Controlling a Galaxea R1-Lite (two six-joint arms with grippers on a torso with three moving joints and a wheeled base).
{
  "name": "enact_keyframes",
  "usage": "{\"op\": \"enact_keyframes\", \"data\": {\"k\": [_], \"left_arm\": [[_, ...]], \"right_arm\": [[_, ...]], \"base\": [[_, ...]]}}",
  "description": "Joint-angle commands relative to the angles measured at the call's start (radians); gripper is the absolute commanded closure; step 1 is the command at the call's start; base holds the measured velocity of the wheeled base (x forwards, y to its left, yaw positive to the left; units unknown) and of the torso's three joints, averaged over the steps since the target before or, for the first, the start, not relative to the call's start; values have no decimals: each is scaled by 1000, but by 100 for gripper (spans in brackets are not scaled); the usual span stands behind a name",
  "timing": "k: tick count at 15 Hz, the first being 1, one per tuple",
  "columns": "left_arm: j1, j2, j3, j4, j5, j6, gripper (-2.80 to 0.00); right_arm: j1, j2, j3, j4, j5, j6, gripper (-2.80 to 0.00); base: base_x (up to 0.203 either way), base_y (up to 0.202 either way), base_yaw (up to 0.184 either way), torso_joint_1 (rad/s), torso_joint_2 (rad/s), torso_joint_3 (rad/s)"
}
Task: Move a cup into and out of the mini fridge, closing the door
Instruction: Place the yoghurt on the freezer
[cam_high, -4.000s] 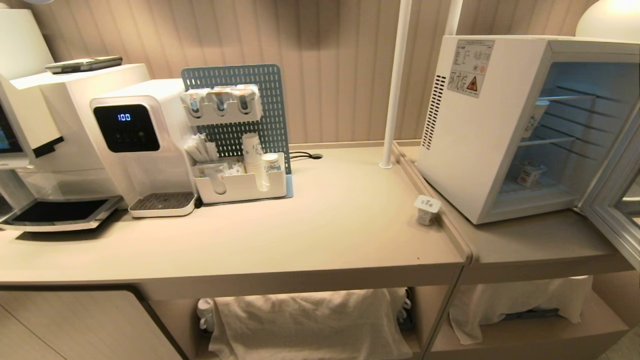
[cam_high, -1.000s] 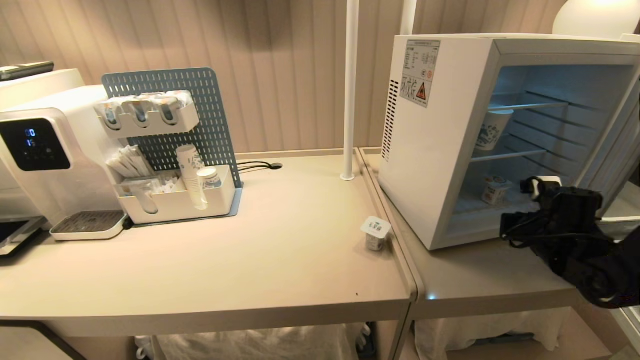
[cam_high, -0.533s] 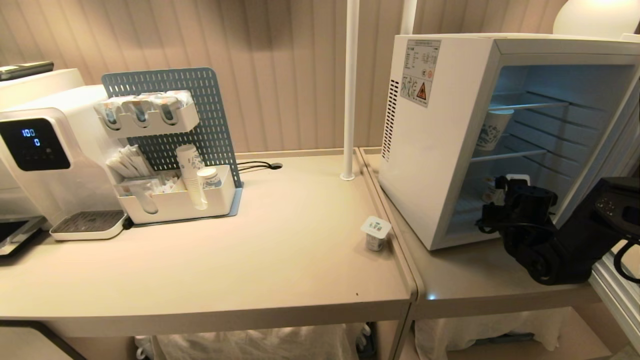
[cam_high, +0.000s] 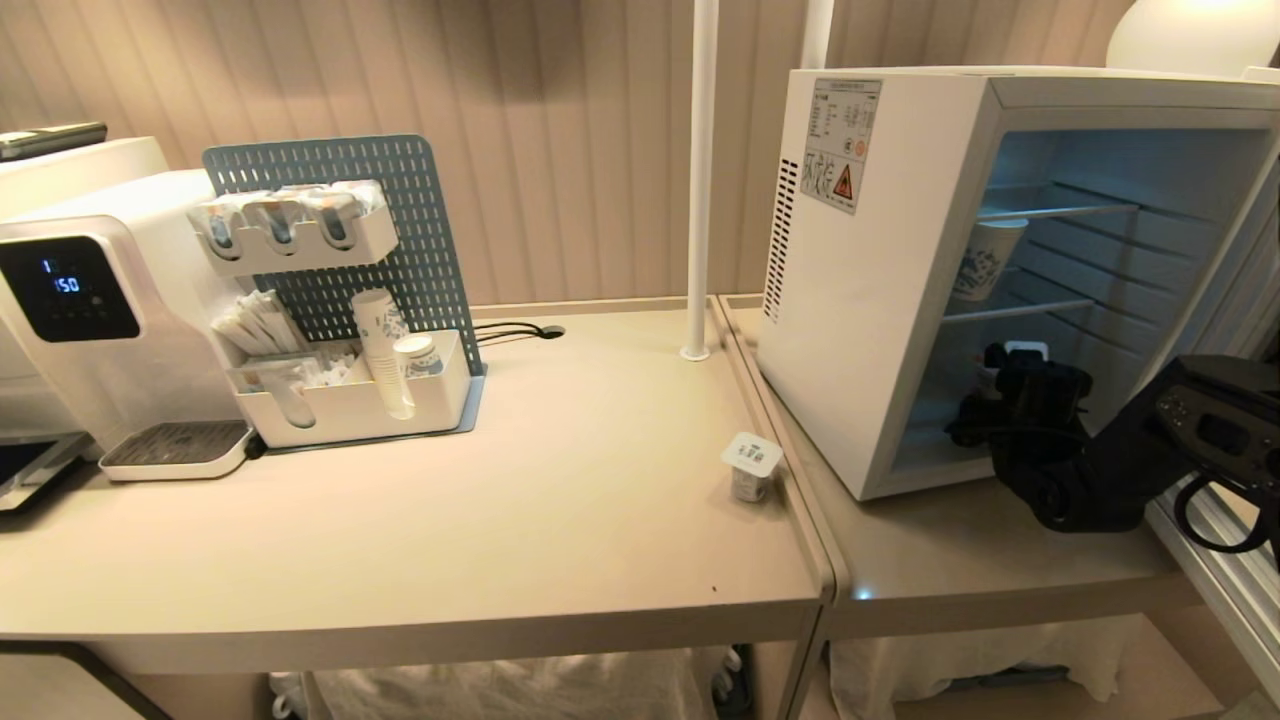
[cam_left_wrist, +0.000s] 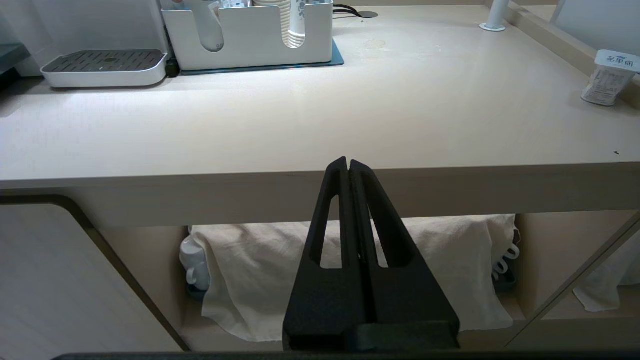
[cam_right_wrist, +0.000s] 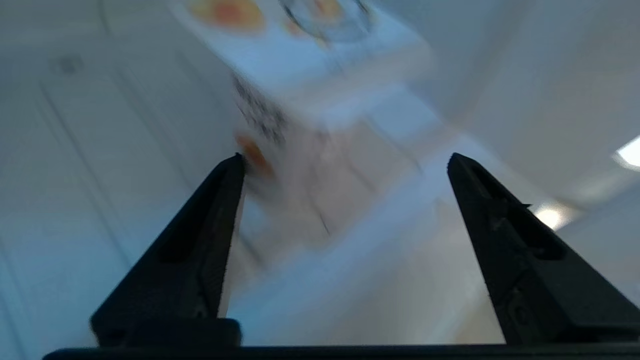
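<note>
Deeper into the white boxy mini fridge (cam_high: 880, 280) goes the black right gripper (cam_right_wrist: 345, 165), jaws spread wide — blurred white orange-printed cup (cam_right_wrist: 300, 90) just ahead, partly hidden in the head view.

White fridge (cam_high: 870, 300), blue pegboard (cam_high: 400, 230)

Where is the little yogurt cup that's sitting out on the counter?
In the head view the small yogurt cup stands at the right edge of the beige counter, just left of the open mini fridge.
</note>
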Motion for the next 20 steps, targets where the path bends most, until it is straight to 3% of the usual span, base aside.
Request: {"op": "enact_keyframes", "data": {"k": [1, 8, 11, 12, 16, 20], "left_arm": [[0, 0, 2, 0, 0, 0, 0], [0, 0, 2, 0, 0, -2, 0], [0, 0, 2, 0, 0, -2, 0], [1, 0, 2, 0, 0, -2, 0], [0, 0, 2, 0, 0, -2, 0], [0, 0, 2, 0, 0, 0, 0]], "right_arm": [[-5, 49, -94, 23, 1, -2, -280], [-17, 206, -399, 195, 51, 0, -280], [-16, 235, -444, 226, 83, 3, -280], [-16, 235, -444, 235, 104, 3, 0], [-16, 212, -418, 241, 110, 11, 0], [-17, 46, -243, 236, 123, 54, 0]], "base": [[0, 0, 0, 0, 0, 0], [0, 0, 0, 0, 0, 0], [0, 0, 0, 0, 0, 0], [0, 0, 0, 0, 0, 0], [0, 0, 0, 0, 0, 0], [0, 0, 0, 0, 0, 0]]}}
